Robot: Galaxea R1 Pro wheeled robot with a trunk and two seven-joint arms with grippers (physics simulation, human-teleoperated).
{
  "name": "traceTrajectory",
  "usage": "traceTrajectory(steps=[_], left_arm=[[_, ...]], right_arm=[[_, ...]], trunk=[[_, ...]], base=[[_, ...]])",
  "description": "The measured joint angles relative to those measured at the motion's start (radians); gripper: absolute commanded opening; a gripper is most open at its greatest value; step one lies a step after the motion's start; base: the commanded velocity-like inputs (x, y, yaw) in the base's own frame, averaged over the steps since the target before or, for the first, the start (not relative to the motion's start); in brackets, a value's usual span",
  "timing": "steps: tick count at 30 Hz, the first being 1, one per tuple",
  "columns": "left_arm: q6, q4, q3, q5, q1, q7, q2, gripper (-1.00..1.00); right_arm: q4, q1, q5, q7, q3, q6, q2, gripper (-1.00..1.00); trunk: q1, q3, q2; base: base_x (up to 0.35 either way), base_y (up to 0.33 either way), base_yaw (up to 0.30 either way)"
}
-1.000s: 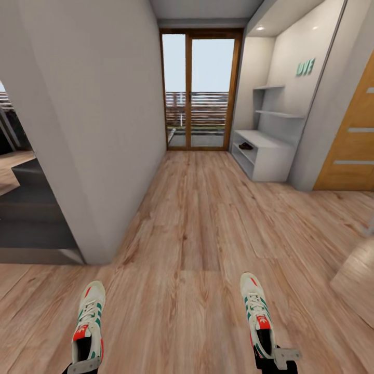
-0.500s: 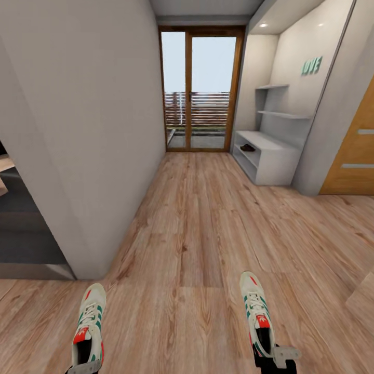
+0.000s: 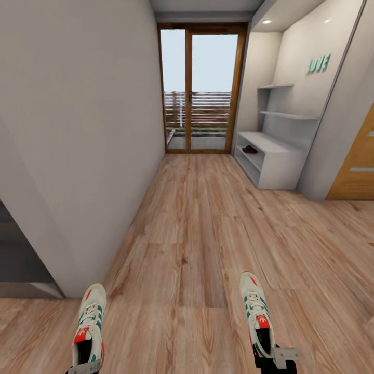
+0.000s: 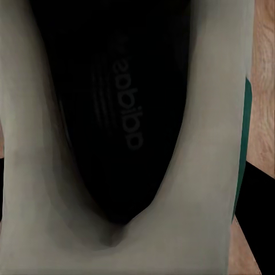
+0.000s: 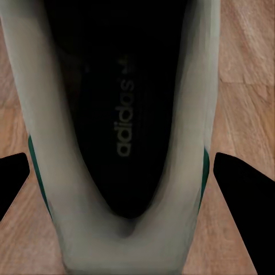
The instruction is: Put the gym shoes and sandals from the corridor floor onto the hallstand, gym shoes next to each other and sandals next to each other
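Nearer hallstand (image 3: pixel 272 163), wood-plank floor (image 3: pixel 202 234).

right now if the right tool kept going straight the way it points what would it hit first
The right tool is already shut on a gym shoe, which would lead. Ahead looks like open corridor floor, then probably the glass door; depth is unclear.

Home corridor.
Wood-plank floor (image 3: pixel 208 228), glazed balcony door (image 3: pixel 201 91) at 12, grey hallstand (image 3: pixel 275 156) at 1.
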Motion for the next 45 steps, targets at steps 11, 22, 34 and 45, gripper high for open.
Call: traceTrajectory(steps=[11,22,34,45], left_arm=[[0.000,0.000,-0.005,-0.007,0.000,0.000,-0.002,-1.00],[-0.001,0.000,0.000,0.001,0.000,0.001,0.000,-1.00],[-0.001,0.000,0.000,-0.003,0.000,0.001,-0.002,-1.00],[-0.002,0.000,0.002,0.002,0.000,0.002,0.000,-1.00]], right_arm=[[0.002,0.000,0.000,0.000,0.000,0.000,0.000,-1.00],[0.002,0.000,0.000,0.000,0.000,0.000,-0.001,-1.00],[0.002,0.000,0.000,0.000,0.000,0.000,-0.002,-1.00],[0.001,0.000,0.000,0.000,-0.001,0.000,-0.002,-1.00]], trunk=[[0.000,0.000,0.000],[0.000,0.000,0.000],[0.000,0.000,0.000],[0.000,0.000,0.000]], base=[[0.316,0.085,0.000],[0.210,0.061,0.000],[0.201,-0.070,0.000],[0.114,-0.228,0.000]])
